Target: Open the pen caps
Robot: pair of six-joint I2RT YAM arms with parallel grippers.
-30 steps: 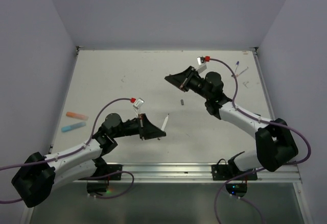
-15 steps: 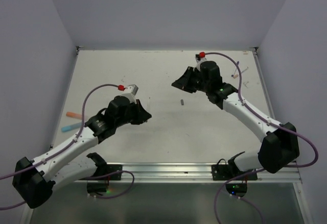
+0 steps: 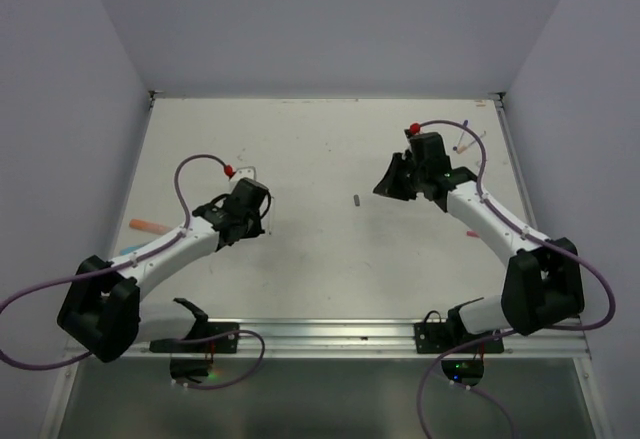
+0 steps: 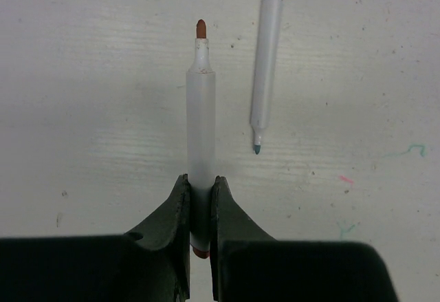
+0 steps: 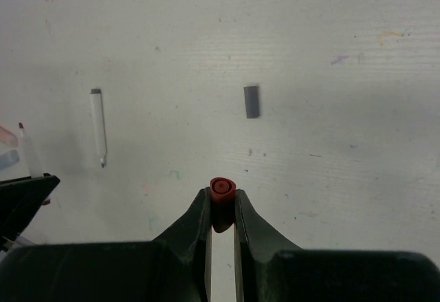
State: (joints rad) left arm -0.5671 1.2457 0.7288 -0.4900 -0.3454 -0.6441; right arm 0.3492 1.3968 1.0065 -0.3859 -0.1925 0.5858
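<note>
My left gripper (image 4: pixel 199 181) is shut on a white pen barrel (image 4: pixel 201 130) that points away from it, its red tip bare. In the right wrist view, my right gripper (image 5: pixel 222 197) is shut on a small dark red pen cap (image 5: pixel 222 188), open end facing the camera, above the table. A grey pen cap (image 5: pixel 252 102) lies loose mid-table (image 3: pixel 357 200). A second uncapped white pen (image 4: pixel 265 68) lies just right of the held one. From above, the left gripper (image 3: pixel 250 223) sits left of centre and the right gripper (image 3: pixel 392 181) right of centre, well apart.
A salmon marker (image 3: pixel 145 225) and a pale blue marker (image 3: pixel 128 252) lie near the table's left edge, beside my left arm. Thin pens (image 3: pixel 466 140) lie at the back right corner. Small ink marks dot the white tabletop (image 3: pixel 300 149).
Both arms have drawn apart. My left gripper carried the pen barrel left and farther back; my right gripper carried the red cap to the right. Both grips held.
</note>
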